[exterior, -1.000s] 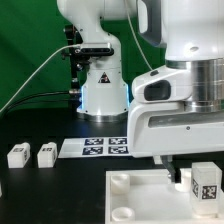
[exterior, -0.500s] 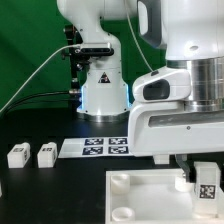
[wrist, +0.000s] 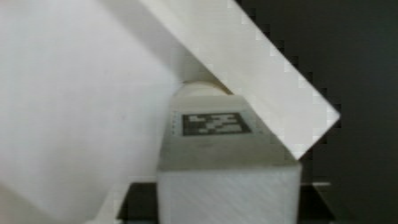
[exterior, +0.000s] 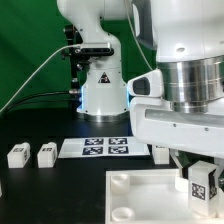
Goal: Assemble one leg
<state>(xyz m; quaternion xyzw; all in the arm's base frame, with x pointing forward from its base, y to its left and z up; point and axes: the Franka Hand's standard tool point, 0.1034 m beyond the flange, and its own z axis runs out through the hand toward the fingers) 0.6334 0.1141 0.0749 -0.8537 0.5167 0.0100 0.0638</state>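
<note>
A white leg [exterior: 204, 188] with a black-and-white tag on its face is held in my gripper [exterior: 199, 176], which is shut on it. The leg stands in the right corner of the large white square panel [exterior: 140, 200], near a round corner socket. In the wrist view the leg [wrist: 217, 150] fills the middle, its tag facing the camera, with the white panel [wrist: 71, 100] behind it. My gripper [wrist: 226, 205] shows only as dark finger edges on either side of the leg.
Two more legs [exterior: 17, 155] [exterior: 46, 154] lie at the exterior view's left on the black table. A third [exterior: 160, 152] lies behind my gripper. The marker board [exterior: 93, 147] lies before the robot base [exterior: 100, 90].
The gripper with the leg has turned at the panel's right corner; the leg now looks turned. The other legs have not moved.
</note>
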